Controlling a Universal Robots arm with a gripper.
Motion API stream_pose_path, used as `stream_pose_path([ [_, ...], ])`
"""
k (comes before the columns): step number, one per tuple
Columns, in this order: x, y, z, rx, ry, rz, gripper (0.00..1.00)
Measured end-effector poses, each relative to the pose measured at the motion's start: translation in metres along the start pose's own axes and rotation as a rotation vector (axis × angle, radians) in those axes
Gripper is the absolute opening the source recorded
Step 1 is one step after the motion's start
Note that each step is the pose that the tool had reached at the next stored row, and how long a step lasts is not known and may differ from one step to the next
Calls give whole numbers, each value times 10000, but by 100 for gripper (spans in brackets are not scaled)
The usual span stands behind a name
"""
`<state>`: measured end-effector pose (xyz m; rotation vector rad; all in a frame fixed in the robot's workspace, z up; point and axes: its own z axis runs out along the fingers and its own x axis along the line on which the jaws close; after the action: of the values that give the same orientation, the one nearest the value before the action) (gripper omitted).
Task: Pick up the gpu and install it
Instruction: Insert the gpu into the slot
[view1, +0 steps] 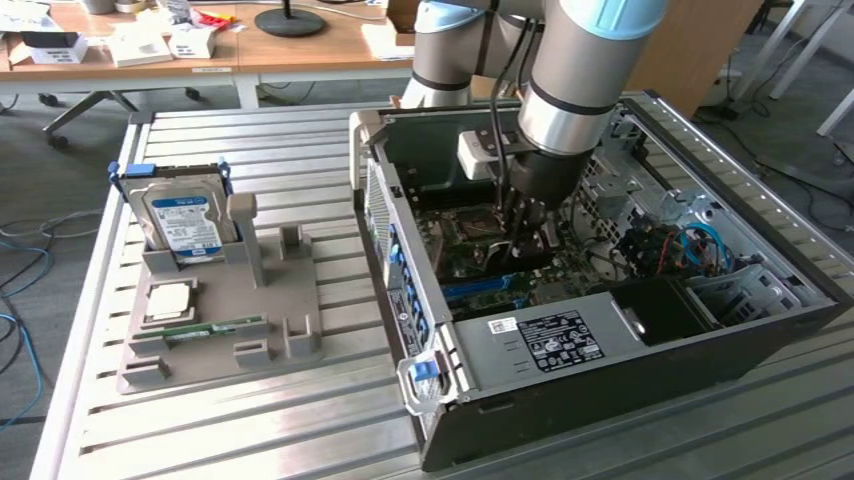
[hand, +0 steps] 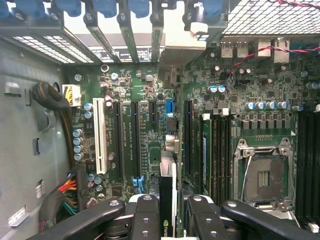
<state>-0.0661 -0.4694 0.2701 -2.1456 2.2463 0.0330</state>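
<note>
Right under the wrist camera, pinched edge-on between the black fingers (hand: 145, 215) of the gripper (hand: 171, 201): the gpu (hand: 166, 185), dark and thin, with a green logo on its near end. Clamped from both sides, long edge turned down towards the green motherboard (hand: 150, 85), in line with the row of black expansion slots (hand: 135, 140). Impossible to tell whether touching a slot or hanging just clear of it.

Beside those slots, a long white slot (hand: 99, 132). By the case wall, a bundle of coloured cables (hand: 67, 192). Further across the board, past the memory slots (hand: 220, 150), a CPU socket (hand: 262, 175) inside its metal frame. At the far edge of the board, rear slot covers with blue clips (hand: 107, 7).

Seen from outside, the arm (view1: 574, 90) reaching straight down into the open computer case (view1: 601, 390), itself lying on its side on a slatted metal table (view1: 267, 440). On the exterior view's left, well apart from the case, a grey holder (view1: 267, 310) with a silver, blue-labelled hard drive (view1: 187, 220) standing upright in it, a green memory stick (view1: 214, 328) standing on its long edge and a square chip (view1: 171, 300) near it. Beyond the table, wooden desks (view1: 174, 50) strewn with boxes.
</note>
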Motion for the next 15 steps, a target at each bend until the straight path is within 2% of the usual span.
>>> stream_pose_path([
  [6, 2, 48, -1, 0, 0, 0, 26],
  [15, 26, 64, -1, 0, -1, 0, 26],
])
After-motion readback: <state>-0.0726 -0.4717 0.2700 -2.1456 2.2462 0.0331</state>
